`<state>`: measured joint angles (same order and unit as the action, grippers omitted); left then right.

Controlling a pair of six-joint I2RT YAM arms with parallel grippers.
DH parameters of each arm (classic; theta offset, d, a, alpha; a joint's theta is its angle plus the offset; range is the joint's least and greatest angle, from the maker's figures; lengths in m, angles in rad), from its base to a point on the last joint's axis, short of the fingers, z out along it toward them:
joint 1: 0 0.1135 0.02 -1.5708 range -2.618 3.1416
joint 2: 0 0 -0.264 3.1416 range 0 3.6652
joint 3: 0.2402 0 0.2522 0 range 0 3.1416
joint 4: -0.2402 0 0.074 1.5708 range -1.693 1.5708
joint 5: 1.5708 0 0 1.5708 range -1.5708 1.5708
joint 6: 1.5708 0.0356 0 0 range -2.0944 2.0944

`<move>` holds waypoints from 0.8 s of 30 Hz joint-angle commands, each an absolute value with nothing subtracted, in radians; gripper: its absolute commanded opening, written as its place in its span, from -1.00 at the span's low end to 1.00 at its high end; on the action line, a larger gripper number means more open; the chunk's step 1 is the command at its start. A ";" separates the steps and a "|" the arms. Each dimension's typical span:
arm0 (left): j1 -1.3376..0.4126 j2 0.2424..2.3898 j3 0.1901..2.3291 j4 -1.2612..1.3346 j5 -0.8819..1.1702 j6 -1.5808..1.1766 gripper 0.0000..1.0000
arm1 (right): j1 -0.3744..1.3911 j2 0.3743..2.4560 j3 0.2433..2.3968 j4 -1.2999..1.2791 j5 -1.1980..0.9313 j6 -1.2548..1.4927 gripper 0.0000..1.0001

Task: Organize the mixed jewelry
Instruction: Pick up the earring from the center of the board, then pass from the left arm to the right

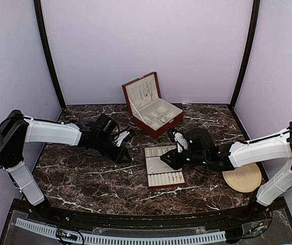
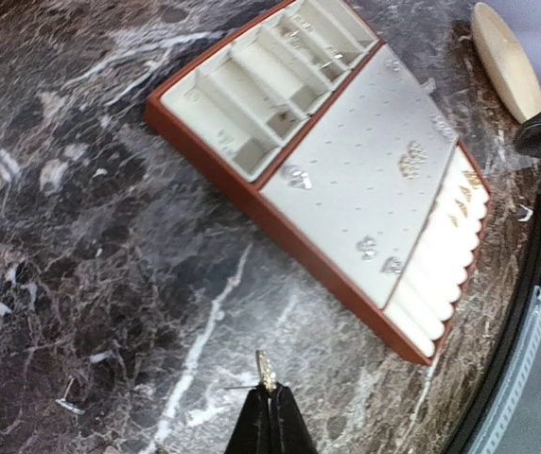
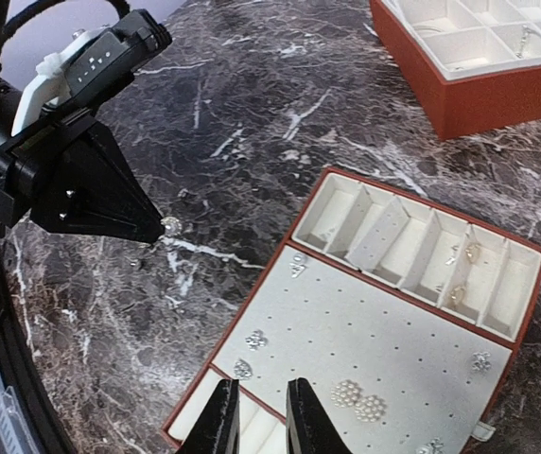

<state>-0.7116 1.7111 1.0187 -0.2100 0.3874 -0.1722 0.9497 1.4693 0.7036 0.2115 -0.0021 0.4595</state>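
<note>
Left pincer [image 2: 270, 402] is pressed tight on a tiny earring [image 2: 266, 369], nipped right at the tips w/ the piece poking out front. That's prob. so it can go down onto the pad w/o the fingers getting in the way. It hangs low over bare worktop [image 1: 84, 178], to the left of the tray [image 2: 346, 170] and not over it yet.

The tray sits approx mid-worktop, a bit toward the near edge, where both arms can reach it. Right pincer [image 3: 263, 416] hovers over the tray, fingers spread a little, nothing btw them. It might be there to steady the tray or to wait its turn, can't tell which.

Already on the dotted pad are a few sparkly studs [image 3: 356, 402], and there are small hooks [image 3: 460, 255] in the narrow slots at the tray's far end. So the sorting's partway, I'd say.

One more loose piece [image 2: 67, 397] lies on the worktop near the left pincer, well apart from the tray. The open box [image 3: 497, 99] stands toward the far edge, ctr. Plate [image 1: 242, 179] is by the near right corner.

Next, I reckon, the earring goes right, over the pad, and gets lined up w/ a hole. Risk is it's so tiny it may twist in the grip.
</note>
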 commanded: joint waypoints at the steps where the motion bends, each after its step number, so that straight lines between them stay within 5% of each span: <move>1: -0.716 1.629 0.991 -0.158 0.567 -0.146 -1.00 | 0.957 1.452 0.700 0.303 -0.153 0.479 -0.61; 10: -0.749 1.590 0.961 -0.035 0.869 -0.185 -1.00 | 0.957 1.380 0.641 0.383 -0.373 0.583 -0.43; 24: -0.771 1.603 0.940 0.091 1.078 -0.241 -1.00 | 0.966 1.429 0.596 0.604 -0.539 0.777 -0.50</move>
<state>-0.7589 1.6268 0.9543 0.0578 1.0115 -0.2340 0.9527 1.4029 0.5900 0.5014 -0.4866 0.7223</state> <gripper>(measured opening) 0.008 0.250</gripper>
